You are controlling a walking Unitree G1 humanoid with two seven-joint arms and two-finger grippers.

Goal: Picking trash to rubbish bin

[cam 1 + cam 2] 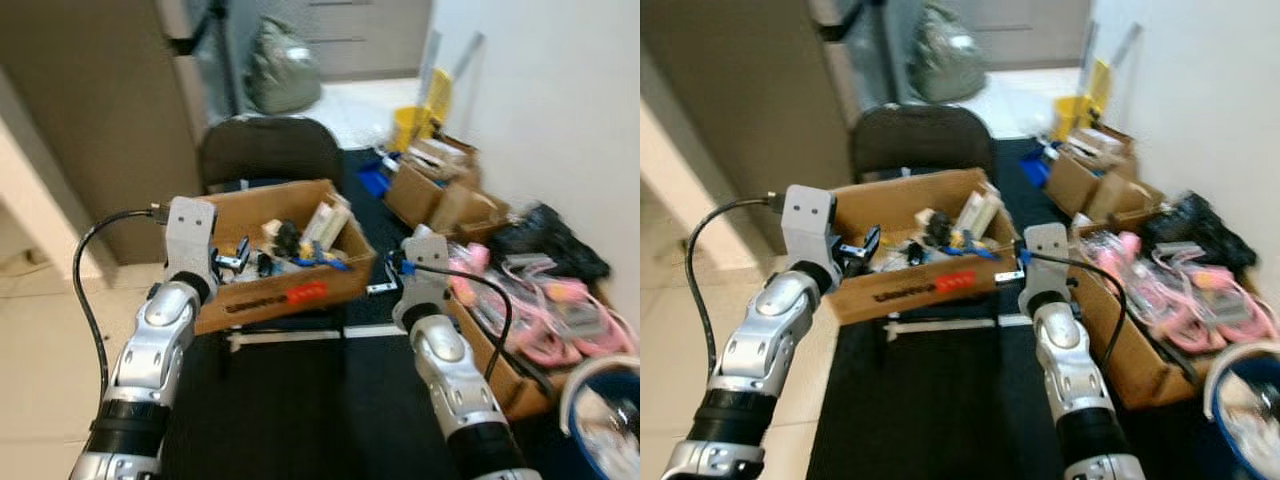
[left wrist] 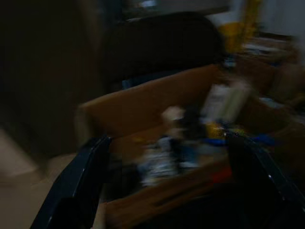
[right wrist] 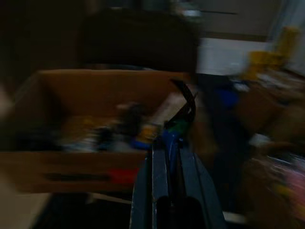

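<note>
Box: an open cardboard box sits on the seat of a dark chair, over the black mat; a red patch marks its front wall.
Trash: mixed small items lie loose inside the box, among them white cartons and blue and black bits; blur hides the detail.
Left end effector: raised at the box's left corner, fingers spread wide apart, nothing between them, pointing into the box.
Right end effector: raised at the box's right front corner, fingers pressed together and pinching a small blue and green object with a dark curved piece above it.
Bin: a blue round bin with a white liner sits on the floor at the robot's right, well apart from the box.
Side boxes: cardboard boxes along the white wall hold pink items; a black bag lies behind them.
Background: a grey-green sack rests on the pale floor beyond the chair, with yellow objects near the wall.
</note>
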